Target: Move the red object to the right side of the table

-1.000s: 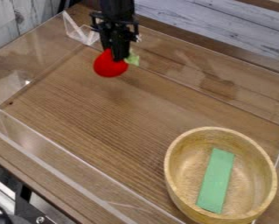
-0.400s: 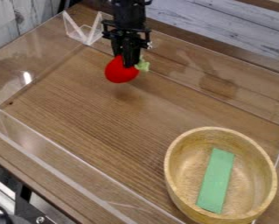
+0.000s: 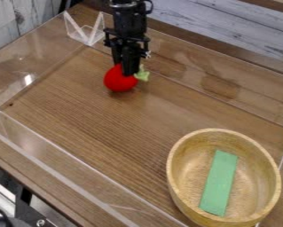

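My gripper (image 3: 128,64) is pointing down into the upper part of my view, toward eleven o'clock from the middle, and its jaws are closing on the red object (image 3: 120,80), their fingertips lying against its upper side. The toy is showing me its round, bright-red body toward the lower left, while its green leafy cap (image 3: 141,75) is sticking out on the right, at about three o'clock from the fingertips. I cannot tell whether its underside is touching the wood or hanging just above it.

Beneath and around it, the table (image 3: 96,124) is spreading out its brown wood grain, with clear low walls (image 3: 16,86) running along the side at nine o'clock. Up at eleven o'clock, just left of the dark gripper, a small clear piece (image 3: 82,34) is catching the light.

Well apart from the toy, toward five o'clock, a round tan bowl (image 3: 180,186) is sitting near the corner of my view, and a flat green strip (image 3: 218,183) is lying inside it, upright in my view and leaning slightly toward one o'clock.
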Tool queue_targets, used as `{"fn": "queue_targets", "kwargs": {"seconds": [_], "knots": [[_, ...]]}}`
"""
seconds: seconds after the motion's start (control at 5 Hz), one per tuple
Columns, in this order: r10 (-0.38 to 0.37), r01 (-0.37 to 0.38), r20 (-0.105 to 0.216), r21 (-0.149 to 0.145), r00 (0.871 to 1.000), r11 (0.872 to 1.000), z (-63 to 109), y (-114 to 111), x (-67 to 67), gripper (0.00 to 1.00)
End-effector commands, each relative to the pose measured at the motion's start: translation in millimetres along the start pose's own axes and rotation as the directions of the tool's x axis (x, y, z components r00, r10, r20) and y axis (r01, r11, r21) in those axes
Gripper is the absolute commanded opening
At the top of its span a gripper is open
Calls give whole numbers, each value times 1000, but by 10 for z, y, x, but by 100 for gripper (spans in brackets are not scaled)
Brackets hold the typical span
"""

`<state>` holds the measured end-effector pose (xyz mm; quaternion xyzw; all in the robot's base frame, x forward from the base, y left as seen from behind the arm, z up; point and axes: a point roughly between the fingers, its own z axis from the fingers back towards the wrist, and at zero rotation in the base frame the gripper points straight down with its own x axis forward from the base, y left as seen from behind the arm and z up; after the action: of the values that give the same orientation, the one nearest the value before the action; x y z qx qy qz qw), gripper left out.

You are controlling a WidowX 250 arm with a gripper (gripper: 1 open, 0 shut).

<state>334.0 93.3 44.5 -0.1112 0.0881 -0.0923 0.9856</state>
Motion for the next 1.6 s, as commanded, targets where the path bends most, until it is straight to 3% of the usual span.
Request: {"fn": "queue_targets", "kwargs": {"seconds": [0.0,0.4,0.6,1.0,1.4], "knots": [[-1,0,43,16,999,1000,155,13,51,0],[127,-126,54,-25,990,992,192,164,57,0],[185,-183,52,-43,981,982,207,224,54,100],[184,-182,37,-57,982,982,287,148,64,100],[94,-93,14,-56,995,994,380,73,55,100]]}}
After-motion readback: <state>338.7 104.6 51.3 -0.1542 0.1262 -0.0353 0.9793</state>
